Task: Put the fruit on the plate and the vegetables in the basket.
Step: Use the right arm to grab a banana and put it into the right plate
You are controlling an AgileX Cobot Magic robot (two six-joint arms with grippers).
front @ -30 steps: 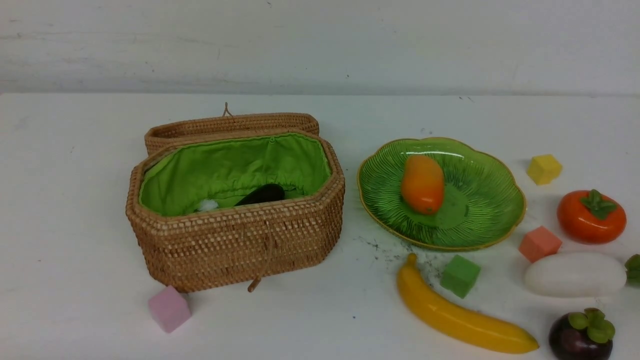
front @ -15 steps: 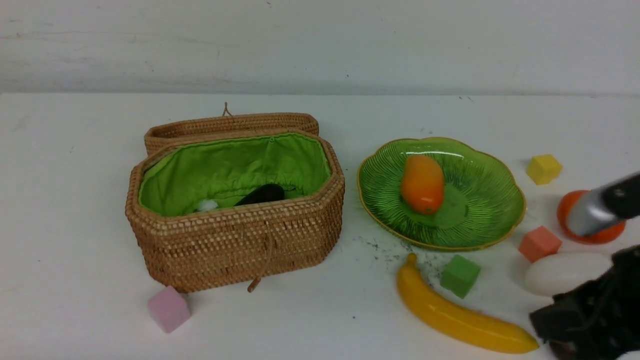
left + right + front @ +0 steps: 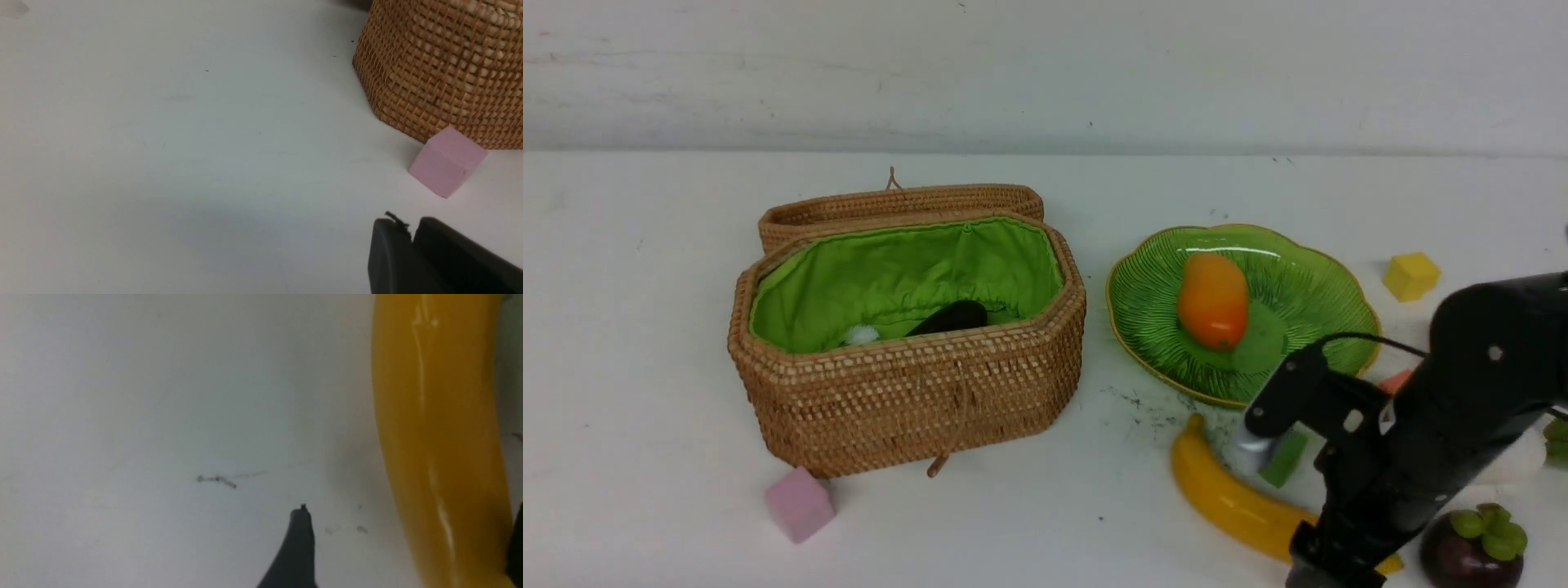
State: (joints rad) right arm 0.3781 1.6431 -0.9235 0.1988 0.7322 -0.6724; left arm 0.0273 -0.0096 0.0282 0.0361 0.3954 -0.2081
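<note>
The right claw point(image 3: 408, 514) stands wide astride the banana point(image 3: 1225, 490), which lies on the worktop point(image 3: 645, 367) just in front of the plate point(image 3: 1152, 302). Its glossy, curved skin could squirt out as the fingers close, or 1 finger could catch the top and roll it. The green cube point(image 3: 1286, 461) just beside it may get nudged. The left claw point(image 3: 408, 224), narrow and empty, sits near the basket point(image 3: 441, 69).

Lab-style robot test bench: scuffed white tabletop point(image 3: 645, 367), blank white wall point(image 3: 1045, 73), black robot arm point(image 3: 1462, 408), scattered foam cubes point(image 3: 799, 504).
</note>
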